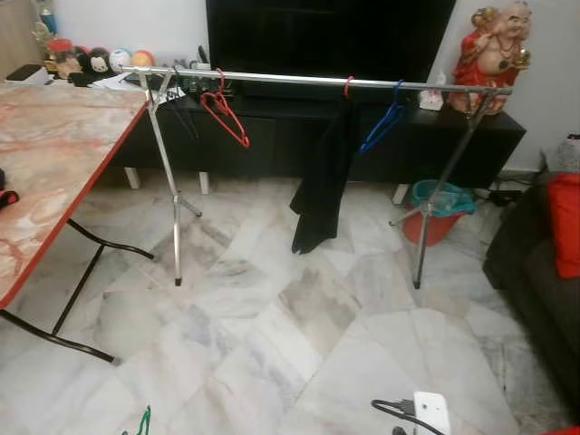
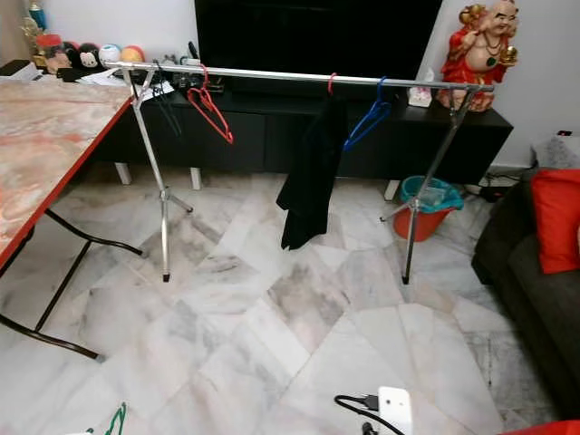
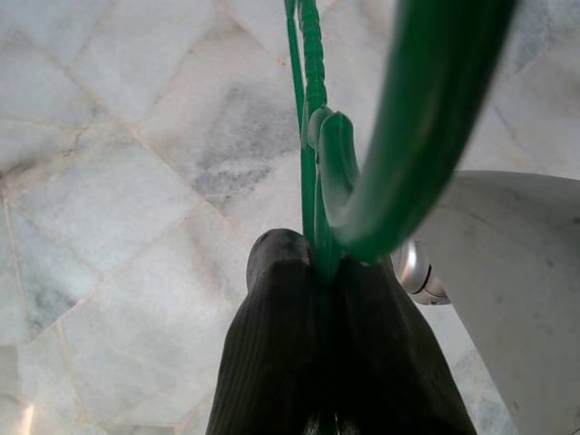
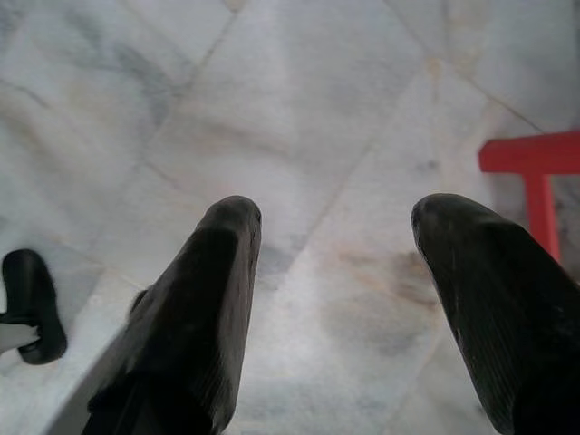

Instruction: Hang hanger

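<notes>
My left gripper (image 3: 322, 263) is shut on a green hanger (image 3: 390, 136), whose hook curves up past the fingers in the left wrist view; a bit of that hanger (image 1: 143, 423) shows at the bottom edge of the left eye view. My right gripper (image 4: 335, 227) hangs open over the marble floor with nothing between its fingers. Ahead stands a silver clothes rail (image 1: 299, 82) on two tripod legs. On it hang a red hanger (image 1: 225, 113), a black garment (image 1: 323, 177) on a red hook, and a blue hanger (image 1: 384, 122).
An orange-topped folding table (image 1: 45, 163) stands at the left. Behind the rail is a black TV cabinet (image 1: 272, 136) with a red figurine (image 1: 492, 54). A teal-lined bucket (image 1: 435, 210) sits by the right leg, a dark sofa with a red cushion (image 1: 564, 222) at the right, a white part of my right arm above the floor.
</notes>
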